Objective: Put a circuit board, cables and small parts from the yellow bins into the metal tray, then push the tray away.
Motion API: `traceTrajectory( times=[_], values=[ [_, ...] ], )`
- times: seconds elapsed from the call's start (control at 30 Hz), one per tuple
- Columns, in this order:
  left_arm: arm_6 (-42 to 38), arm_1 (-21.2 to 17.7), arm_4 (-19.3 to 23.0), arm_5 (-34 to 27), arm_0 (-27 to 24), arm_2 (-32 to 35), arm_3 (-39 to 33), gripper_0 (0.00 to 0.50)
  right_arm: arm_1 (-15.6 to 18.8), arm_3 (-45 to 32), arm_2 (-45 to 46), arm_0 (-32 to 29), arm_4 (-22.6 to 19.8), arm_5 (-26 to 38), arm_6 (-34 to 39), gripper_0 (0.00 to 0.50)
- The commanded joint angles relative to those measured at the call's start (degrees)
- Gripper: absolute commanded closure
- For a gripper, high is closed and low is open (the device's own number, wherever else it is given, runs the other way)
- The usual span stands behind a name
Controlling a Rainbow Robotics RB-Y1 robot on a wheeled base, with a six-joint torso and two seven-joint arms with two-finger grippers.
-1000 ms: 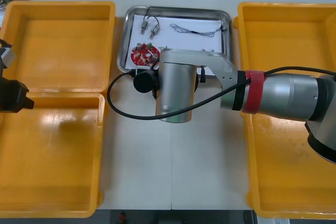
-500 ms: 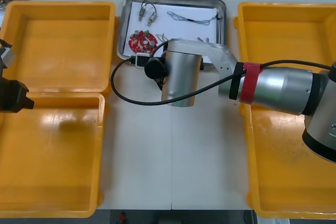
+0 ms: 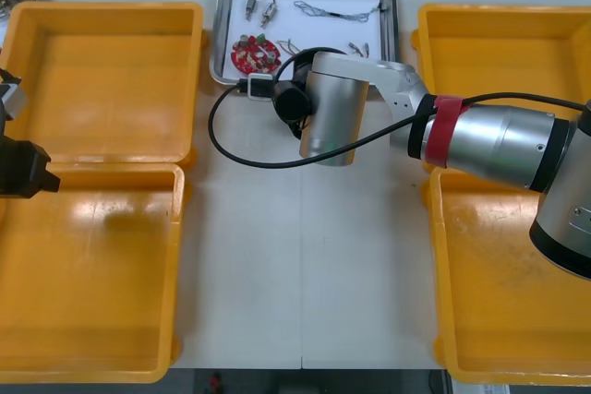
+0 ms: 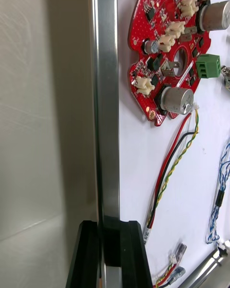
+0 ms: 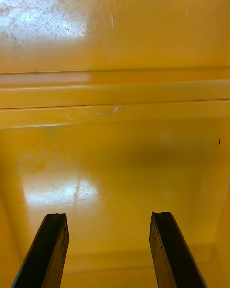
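Jaws of our right gripper (image 4: 109,230) pinch the near rim of the metal tray (image 4: 106,101), nearly closed. It lies near the tabletop's (image 3: 305,256) far edge, between yellow bins (image 3: 102,71). We judge it stiff, light and slippery; the loose circuit board (image 4: 167,53) and cables (image 4: 177,158) inside may slide. Our left gripper (image 5: 108,216) hangs over a bin, jaws wide apart and empty.

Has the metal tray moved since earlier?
Yes. With the right tool on its near rim, the metal tray slid away: its far rim now lies beyond that of the far left yellow bin.
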State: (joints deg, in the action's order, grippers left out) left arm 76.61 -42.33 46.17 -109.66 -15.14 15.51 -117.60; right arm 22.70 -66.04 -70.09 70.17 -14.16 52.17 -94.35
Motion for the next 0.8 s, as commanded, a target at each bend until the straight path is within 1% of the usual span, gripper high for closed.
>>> traceTrajectory(
  times=[0.03,0.07,0.1,0.13,0.17,0.2,0.23,0.27,0.37,0.4,0.47,0.5,0.53,0.57,0.63,0.67,0.7,0.8],
  values=[
    [1.26,-2.41,0.50,-0.34,0.73,1.71,-1.85,0.000,-1.70,1.44,1.71,3.13,0.54,-0.40,-1.45,0.443],
    [1.26,-2.41,0.50,-0.34,0.73,1.71,-1.85,0.000,-1.70,1.44,1.71,3.13,0.54,-0.40,-1.54,0.367],
    [1.26,-2.41,0.50,-0.34,0.73,1.71,-1.85,0.000,-1.78,1.44,1.89,3.05,0.54,-0.40,-1.54,0.367],
    [1.26,-2.41,0.50,-0.34,0.73,1.71,-1.85,0.000,-1.70,1.53,1.89,3.13,0.54,-0.40,-1.54,0.231],
    [1.26,-2.41,0.50,-0.34,0.73,1.71,-1.85,0.000,-1.78,1.44,1.98,3.13,0.54,-0.40,-1.63,0.188],
    [1.26,-2.41,0.50,-0.34,0.73,1.71,-1.85,0.000,-1.70,1.53,2.06,3.13,0.54,-0.22,-1.63,0.056],
    [1.26,-2.41,0.50,-0.34,0.73,1.71,-1.85,0.000,-1.70,1.44,2.15,3.05,0.54,-0.13,-1.63,0.019],
    [1.26,-2.41,0.50,-0.34,0.73,1.71,-1.85,0.000,-1.78,1.44,2.42,3.13,0.45,0.48,-1.63,0.000],
    [1.26,-2.41,0.50,-0.34,0.73,1.71,-1.85,0.000,-1.78,0.21,2.94,3.05,0.28,2.68,-1.63,0.000],
    [1.26,-2.41,0.50,-0.34,0.73,1.71,-1.85,0.000,-1.70,-1.20,3.56,2.69,0.28,4.70,-1.63,0.000],
    [1.26,-2.41,0.50,-0.34,0.73,1.71,-1.85,0.000,-1.78,-3.22,5.40,1.64,0.37,6.81,-1.80,0.000],
    [1.26,-2.41,0.50,-0.34,0.73,1.71,-1.85,0.000,-1.78,-3.22,5.40,1.64,0.37,6.81,-1.80,0.000],
    [1.26,-2.41,0.50,-0.34,0.73,1.71,-1.85,0.000,-1.70,-5.50,7.60,0.15,0.63,8.92,-2.16,0.000],
    [1.26,-2.41,0.50,-0.34,0.73,1.71,-1.85,0.000,-1.70,-5.50,7.60,0.15,0.63,8.92,-2.16,0.000],
    [1.26,-2.41,0.50,-0.34,0.73,1.71,-1.85,0.000,-1.70,-10.25,11.38,-2.75,1.77,13.14,-3.03,0.000],
    [1.26,-2.41,0.50,-0.34,0.73,1.71,-1.85,0.000,-1.78,-11.30,12.00,-3.37,1.95,14.02,-3.21,0.000],
    [1.26,-2.41,0.50,-0.34,0.73,1.71,-1.85,0.000,-1.78,-14.56,13.84,-5.30,2.56,16.57,-3.47,0.000],
    [1.26,-2.41,0.50,-0.34,0.73,1.71,-1.85,0.000,-1.70,-19.04,15.86,-8.03,3.18,20.17,-3.65,0.000]
  ],
)
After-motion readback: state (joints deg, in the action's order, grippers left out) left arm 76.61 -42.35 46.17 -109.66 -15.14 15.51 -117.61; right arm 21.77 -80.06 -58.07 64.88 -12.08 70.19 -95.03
